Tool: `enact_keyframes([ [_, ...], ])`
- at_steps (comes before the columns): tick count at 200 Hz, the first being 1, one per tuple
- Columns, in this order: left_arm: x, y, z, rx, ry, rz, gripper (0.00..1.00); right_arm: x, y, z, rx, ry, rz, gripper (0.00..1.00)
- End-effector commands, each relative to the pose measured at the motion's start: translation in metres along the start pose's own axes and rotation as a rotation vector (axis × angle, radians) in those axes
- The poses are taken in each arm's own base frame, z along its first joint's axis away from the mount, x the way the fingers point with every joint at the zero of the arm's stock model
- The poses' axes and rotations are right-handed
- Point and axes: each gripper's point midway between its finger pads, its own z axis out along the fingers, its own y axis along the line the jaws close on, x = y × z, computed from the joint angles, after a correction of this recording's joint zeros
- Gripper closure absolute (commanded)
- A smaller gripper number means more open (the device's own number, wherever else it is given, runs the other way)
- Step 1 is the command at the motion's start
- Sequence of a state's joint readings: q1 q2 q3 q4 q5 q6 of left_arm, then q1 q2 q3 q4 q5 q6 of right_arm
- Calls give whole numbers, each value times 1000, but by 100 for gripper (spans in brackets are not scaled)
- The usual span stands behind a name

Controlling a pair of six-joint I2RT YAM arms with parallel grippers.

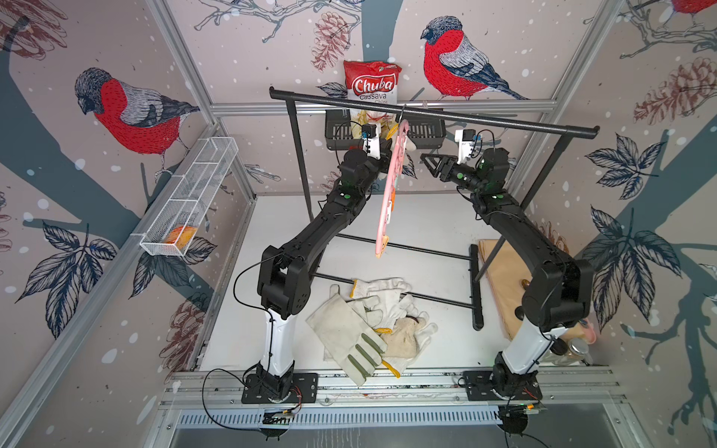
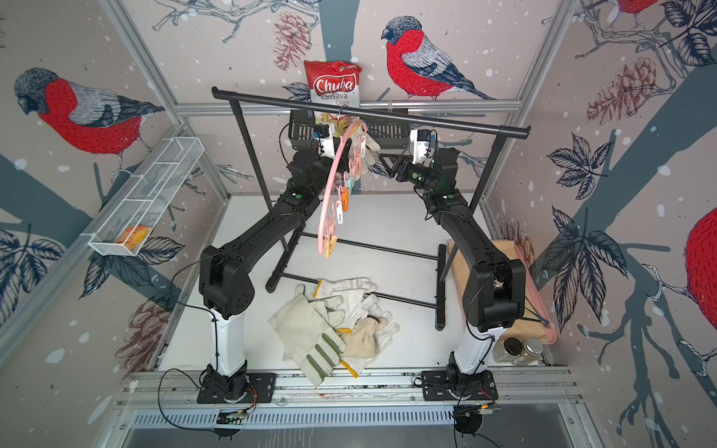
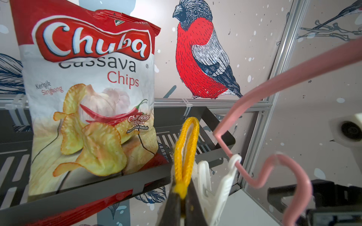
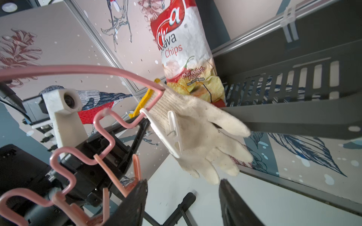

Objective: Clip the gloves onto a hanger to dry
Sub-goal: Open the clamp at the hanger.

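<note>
The pink hanger (image 1: pixel 391 186) (image 2: pixel 329 186) hangs by its hook from the black rack bar, its pastel pegs dangling. My left gripper (image 3: pixel 182 187) is shut on the yellow cuff edging (image 3: pixel 186 148) of a knitted glove (image 4: pixel 201 133) (image 2: pixel 370 145) at the hanger's far end. A white peg (image 4: pixel 174 125) (image 3: pixel 215 185) lies across that glove's cuff; I cannot tell whether it bites the cloth. My right gripper (image 4: pixel 183 182) (image 1: pixel 425 157) is open to the right of the glove, holding nothing. More gloves (image 1: pixel 368 322) (image 2: pixel 329 326) lie piled on the table's front, a leather one (image 1: pixel 345 329) on top.
The black rack (image 1: pixel 426 112) spans the back, and its base bars (image 1: pixel 475 287) lie on the table. Behind it a chips bag (image 1: pixel 372 85) stands in a black basket (image 1: pixel 426 132). A white wire basket (image 1: pixel 190 194) hangs on the left wall. Tan board (image 1: pixel 504 279), jars (image 1: pixel 574 349) and another pink hanger (image 2: pixel 539 310) sit at right.
</note>
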State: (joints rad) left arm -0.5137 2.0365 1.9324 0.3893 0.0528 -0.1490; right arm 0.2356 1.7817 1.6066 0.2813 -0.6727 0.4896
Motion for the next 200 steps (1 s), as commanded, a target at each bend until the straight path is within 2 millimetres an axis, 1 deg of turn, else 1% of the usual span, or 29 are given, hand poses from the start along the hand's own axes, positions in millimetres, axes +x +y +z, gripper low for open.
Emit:
enact_keyframes([
  [1, -5, -7, 0, 37, -10, 12, 100, 8, 10, 1, -54, 43, -62, 35],
  [7, -5, -7, 0, 40, -7, 12, 100, 9, 13, 1, -70, 49, -69, 32],
  [18, -5, -9, -1, 45, -3, 10, 100, 9, 19, 1, -99, 55, -84, 29],
  [61, -8, -11, -3, 59, -9, -7, 100, -1, 29, -3, -141, 39, -128, 28],
  [97, -11, -13, -3, 71, -16, -18, 100, -7, 20, -10, -100, 23, -136, 28],
  [130, -11, -17, -2, 86, -24, -30, 100, -10, 19, -17, -85, 9, -138, 28],
  [162, -8, -24, 1, 99, -23, -22, 100, -3, 15, -16, -76, 23, -111, 28],
  [176, -7, -24, 2, 99, -22, -22, 100, 0, 13, -15, -66, 30, -101, 29],
  [200, -4, -23, 3, 94, -17, -17, 100, 4, 1, -15, 12, 38, -51, 30],
])
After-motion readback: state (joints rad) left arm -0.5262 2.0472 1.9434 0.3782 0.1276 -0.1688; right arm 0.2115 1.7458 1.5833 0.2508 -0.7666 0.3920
